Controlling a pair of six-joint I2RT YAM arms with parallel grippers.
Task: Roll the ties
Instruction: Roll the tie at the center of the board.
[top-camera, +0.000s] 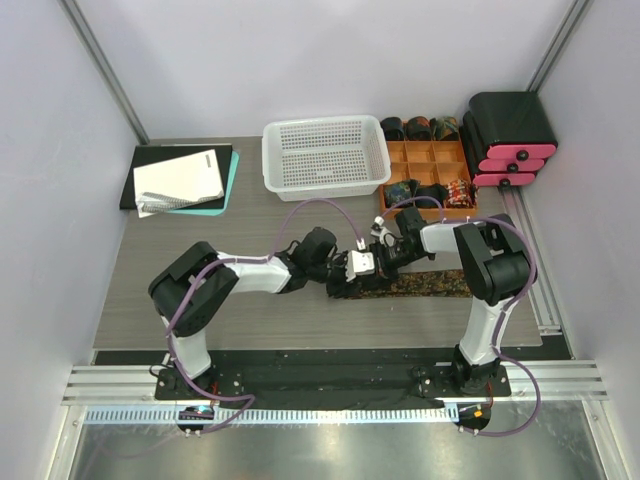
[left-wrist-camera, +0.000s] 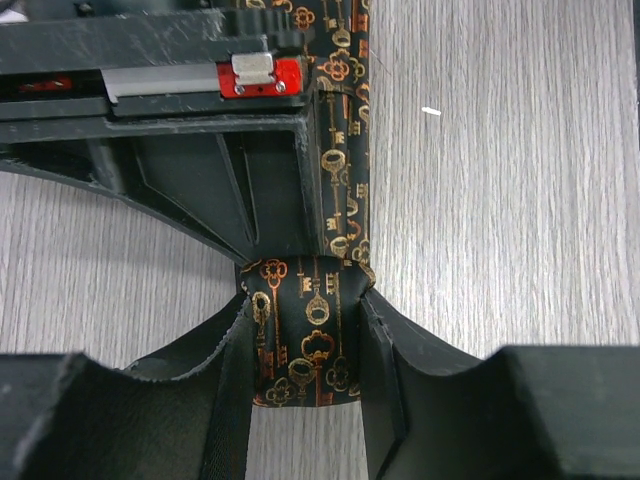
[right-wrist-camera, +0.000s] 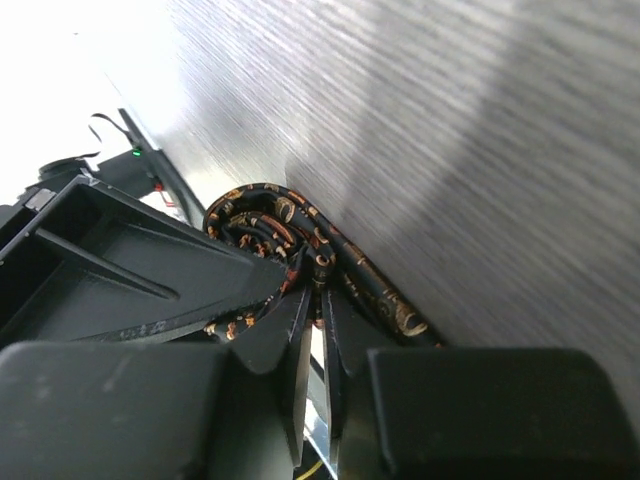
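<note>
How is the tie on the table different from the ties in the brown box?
The tie on the table is only partly rolled, with its long tail lying flat. The ties in the box are rolled all the way into little bundles. The tie on the table lies out on the bare table, while the ties in the box sit tucked in compartments of the box. Both are patterned cloth.
</note>
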